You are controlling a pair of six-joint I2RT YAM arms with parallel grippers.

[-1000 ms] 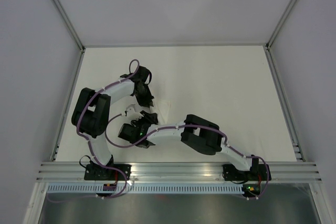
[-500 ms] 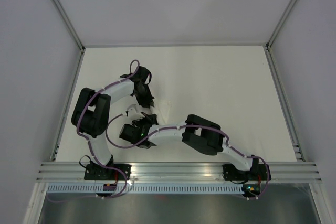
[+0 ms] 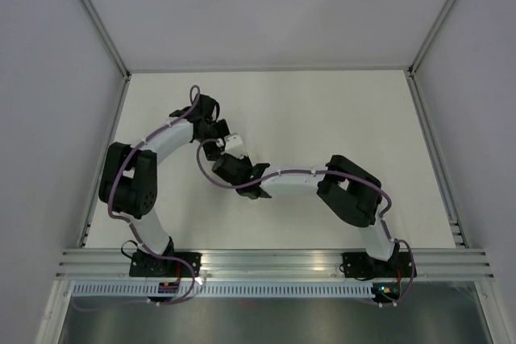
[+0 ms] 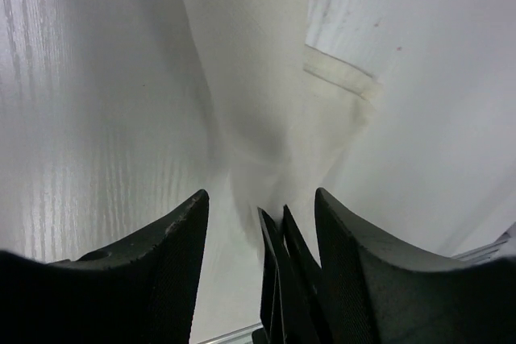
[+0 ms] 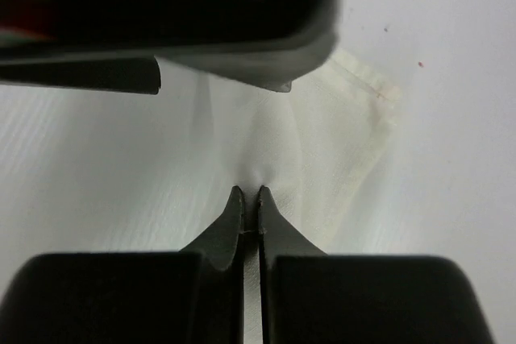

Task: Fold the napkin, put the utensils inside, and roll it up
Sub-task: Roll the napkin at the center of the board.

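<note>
Napkin (image 5: 322, 138) pinched by the clenched right tool (image 5: 250, 192), left tool (image 4: 260, 196) released astride it, hemmed edge (image 5: 364, 80) free

The napkin (image 4: 266, 78) is running off the top edge of the left wrist view, so its far side is being cut off. Its near end is lying hidden behind the right gripper's fingers (image 4: 272, 279). Beyond the napkin in the right wrist view, the left gripper's fingers (image 5: 242, 14) are showing only as a dark blur clipped by the frame. From overhead, both wrists are covering the napkin, and its folds are reading too small against the desk (image 3: 322, 118).
</note>
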